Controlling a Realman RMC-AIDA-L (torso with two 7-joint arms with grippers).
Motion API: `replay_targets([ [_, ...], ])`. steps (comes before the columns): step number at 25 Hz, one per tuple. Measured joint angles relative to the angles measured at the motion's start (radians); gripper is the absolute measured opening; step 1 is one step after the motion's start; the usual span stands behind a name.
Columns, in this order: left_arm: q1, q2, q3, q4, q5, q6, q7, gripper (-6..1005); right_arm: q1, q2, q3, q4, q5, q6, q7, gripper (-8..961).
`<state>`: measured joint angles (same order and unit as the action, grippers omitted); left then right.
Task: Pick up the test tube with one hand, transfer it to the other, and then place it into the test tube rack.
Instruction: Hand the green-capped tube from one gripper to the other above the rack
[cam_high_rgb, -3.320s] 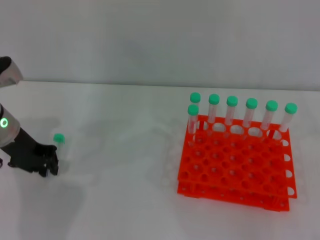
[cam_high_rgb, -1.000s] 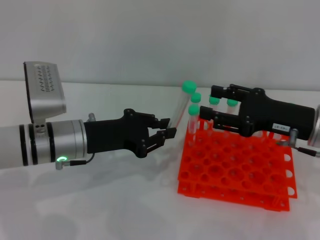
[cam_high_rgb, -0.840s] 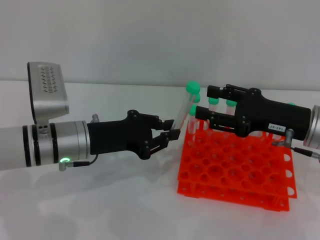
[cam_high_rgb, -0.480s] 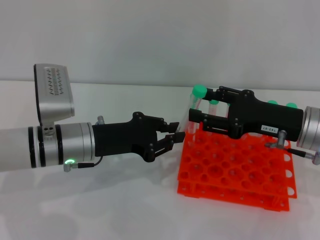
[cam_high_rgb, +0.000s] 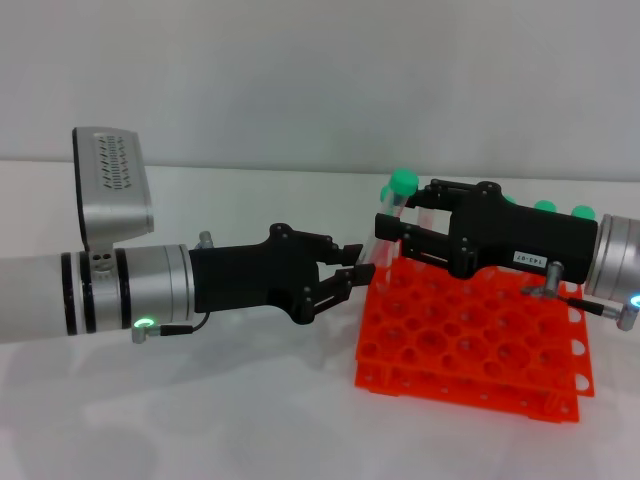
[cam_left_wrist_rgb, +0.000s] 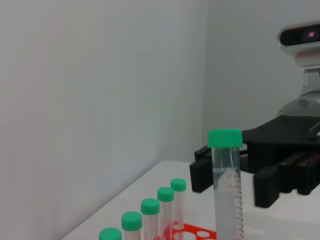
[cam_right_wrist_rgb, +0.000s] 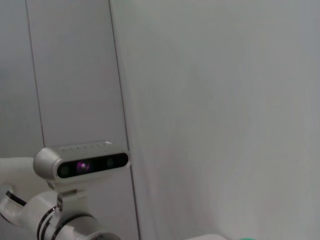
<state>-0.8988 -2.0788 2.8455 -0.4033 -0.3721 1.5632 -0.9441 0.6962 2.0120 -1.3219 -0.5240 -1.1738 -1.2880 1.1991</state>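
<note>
My left gripper, on the green-lit silver arm, is shut on the lower end of the test tube and holds it tilted above the far left corner of the orange test tube rack. The tube's green cap points up. My right gripper, with the white label, is open, and its fingers stand on either side of the tube's upper part. In the left wrist view the tube stands in front, with the right gripper's fingers behind it, spread wider than the tube.
Several other green-capped tubes stand in the rack's back row, mostly hidden behind the right gripper; they also show in the left wrist view. The white table lies below. The right wrist view shows the wall and the left arm's wrist camera.
The left gripper lifted the tube from the table's left and carried it right to the rack. The right gripper moved left, and its fingers now straddle the tube below the cap.
</note>
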Motion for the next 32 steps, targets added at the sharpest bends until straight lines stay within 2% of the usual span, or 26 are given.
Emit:
replay_targets([
  [11,-0.001,0.000,0.000,0.024,0.001,-0.024,0.001,214,-0.015,0.002,0.005,-0.005,0.015,0.010,-0.014,325],
  [17,-0.003,0.000,0.000,0.034,0.001,-0.033,0.001,218,-0.019,0.002,0.000,-0.006,0.025,0.005,-0.036,202],
  [24,-0.005,0.001,0.000,0.047,0.009,-0.062,0.015,239,-0.019,0.002,-0.003,-0.007,0.025,0.010,-0.039,202],
  [29,0.021,0.002,-0.001,0.040,-0.034,-0.063,0.019,254,-0.021,0.001,0.002,-0.007,0.025,0.012,-0.049,202],
  [32,0.046,0.004,-0.002,0.036,-0.070,-0.064,0.014,368,-0.021,0.001,0.004,-0.007,0.025,0.022,-0.061,202],
])
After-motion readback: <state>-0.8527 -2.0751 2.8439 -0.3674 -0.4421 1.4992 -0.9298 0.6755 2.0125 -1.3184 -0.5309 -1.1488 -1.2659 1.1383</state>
